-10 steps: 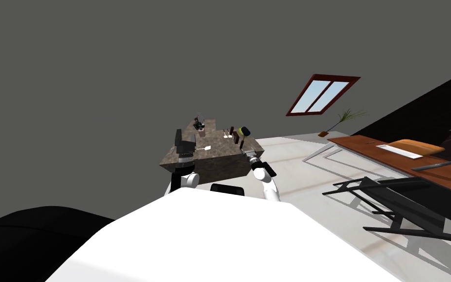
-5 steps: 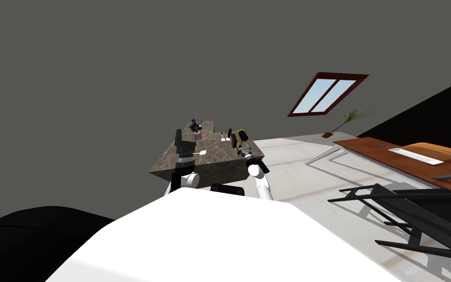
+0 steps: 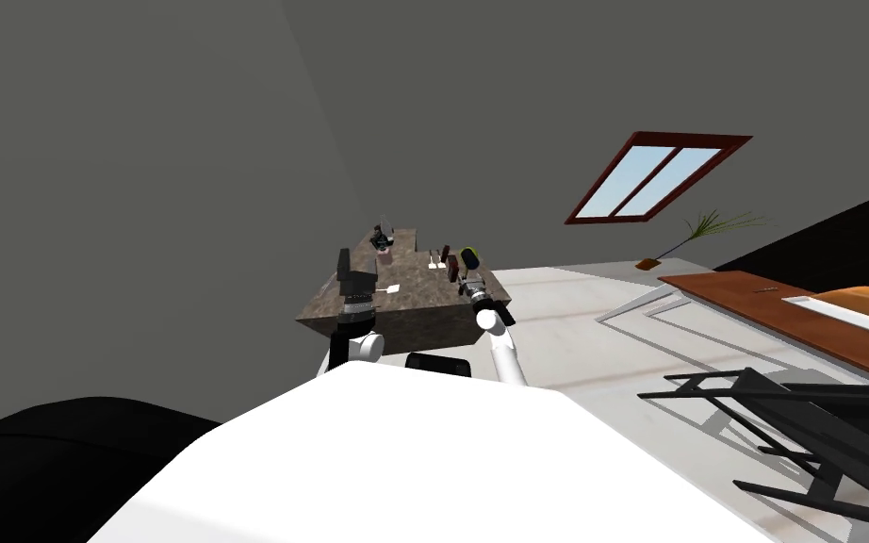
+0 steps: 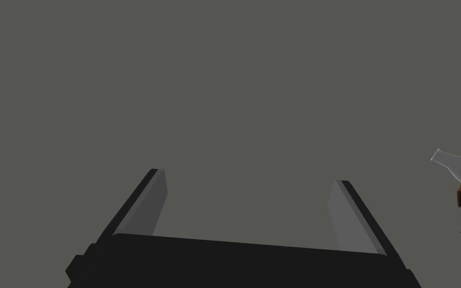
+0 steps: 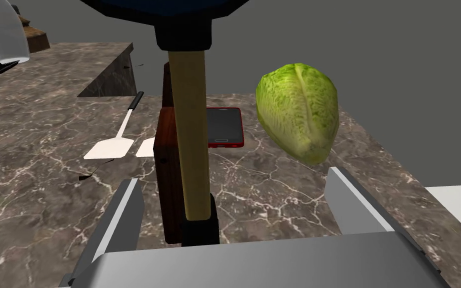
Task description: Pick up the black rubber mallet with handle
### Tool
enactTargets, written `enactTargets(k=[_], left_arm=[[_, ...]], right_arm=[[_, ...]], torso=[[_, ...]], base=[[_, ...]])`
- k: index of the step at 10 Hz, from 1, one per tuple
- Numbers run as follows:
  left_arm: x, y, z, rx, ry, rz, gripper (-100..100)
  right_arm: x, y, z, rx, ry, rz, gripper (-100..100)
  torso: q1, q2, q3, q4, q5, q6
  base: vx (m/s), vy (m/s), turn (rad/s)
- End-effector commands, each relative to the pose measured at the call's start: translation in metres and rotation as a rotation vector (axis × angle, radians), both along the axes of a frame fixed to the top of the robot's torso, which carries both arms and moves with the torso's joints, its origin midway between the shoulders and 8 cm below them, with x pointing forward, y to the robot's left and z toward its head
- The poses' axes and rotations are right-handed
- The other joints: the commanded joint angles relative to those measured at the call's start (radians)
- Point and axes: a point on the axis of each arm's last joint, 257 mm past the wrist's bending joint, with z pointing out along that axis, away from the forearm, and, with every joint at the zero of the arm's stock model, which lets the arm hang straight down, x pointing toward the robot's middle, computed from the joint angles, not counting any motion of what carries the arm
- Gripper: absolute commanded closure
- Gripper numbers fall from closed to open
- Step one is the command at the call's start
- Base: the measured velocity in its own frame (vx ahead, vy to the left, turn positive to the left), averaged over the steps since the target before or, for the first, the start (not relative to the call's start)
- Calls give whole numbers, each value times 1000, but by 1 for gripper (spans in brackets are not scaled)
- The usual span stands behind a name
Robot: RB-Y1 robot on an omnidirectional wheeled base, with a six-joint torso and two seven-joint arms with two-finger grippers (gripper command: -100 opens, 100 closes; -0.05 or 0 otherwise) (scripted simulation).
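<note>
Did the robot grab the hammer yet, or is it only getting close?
Not yet. Done: the right claw is lined up on the mallet, its tan handle between the two open fingers. In hand: nothing, since the fingers don't touch the handle. Left: squeeze shut and lift it off the marble counter. The left claw is open and empty.
</note>
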Motion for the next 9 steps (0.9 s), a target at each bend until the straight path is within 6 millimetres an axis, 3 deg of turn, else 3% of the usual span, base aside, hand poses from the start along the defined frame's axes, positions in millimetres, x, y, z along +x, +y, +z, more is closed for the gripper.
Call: enactTargets(k=[1, 2, 3, 4, 6, 7, 8, 9], left_arm=[[0, 0, 0, 0, 0, 0, 0], [0, 0, 0, 0, 0, 0, 0], [0, 0, 0, 0, 0, 0, 0], [0, 0, 0, 0, 0, 0, 0], [0, 0, 0, 0, 0, 0, 0], [0, 0, 0, 0, 0, 0, 0], [0, 0, 0, 0, 0, 0, 0], [0, 0, 0, 0, 0, 0, 0]], right_arm=[[13, -2, 4, -2, -11, -13, -100], [12, -1, -11, -5, 17, -12, -100], [26, -18, 4, 1, -23, -62, -100], [33, -11, 7, -1, -26, -50, -100], [34, -9, -14, -7, 16, -46, -100], [49, -23, 5, 1, -28, -90, -100], [55, -18, 10, -1, -35, -83, -100], [55, -16, -2, -4, -11, -80, -100]], torso=[[0, 0, 0, 0, 0, 0], [0, 0, 0, 0, 0, 0], [2, -2, -1, 0, 0, 1], [2, 0, 0, 0, 0, 0], [2, -2, -1, 0, 0, 1], [4, -4, -2, -1, 1, 1], [2, -1, -1, 0, 1, 0], [1, -1, 0, 0, 0, 1]], base=[[-74, -70, 138], [-34, -27, 11], [-80, -49, 184], [-78, -60, 133], [-18, -17, -12], [-66, -38, 217], [-75, -57, 127], [-37, -34, -9]])
